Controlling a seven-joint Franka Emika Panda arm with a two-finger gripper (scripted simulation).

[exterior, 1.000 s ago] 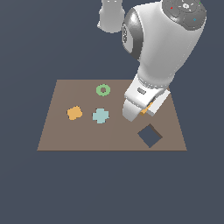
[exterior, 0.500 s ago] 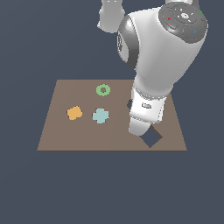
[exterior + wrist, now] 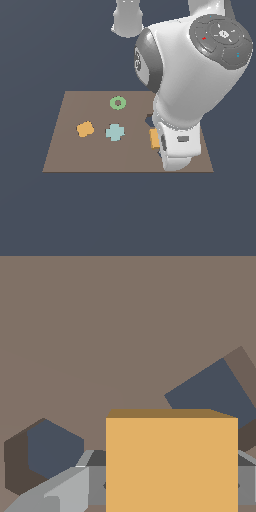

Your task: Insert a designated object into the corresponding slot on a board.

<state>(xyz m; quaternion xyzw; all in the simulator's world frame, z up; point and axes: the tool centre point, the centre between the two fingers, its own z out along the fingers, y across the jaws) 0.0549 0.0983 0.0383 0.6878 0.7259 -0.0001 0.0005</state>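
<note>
Gripper clamped on orange block, held just above board, slot close by but offset. Block looks rigid, light, smooth-faced; flat opposite sides are the right hold. Expect slip if it catches the slot edge.

Both renders are evenly and softly lit, with no glare and no hard cast shadows on the board. In the exterior view the arm is brightest on its upper shell and shades grey toward 6 o'clock, so light comes from above. The backdrop is a flat dark blue-grey. Edges look slightly soft and jagged, low-resolution. In the wrist view the block is flat-lit, the narrow side face along its upper edge darker; the slot walls show plain shading. No edge distortion.
</note>
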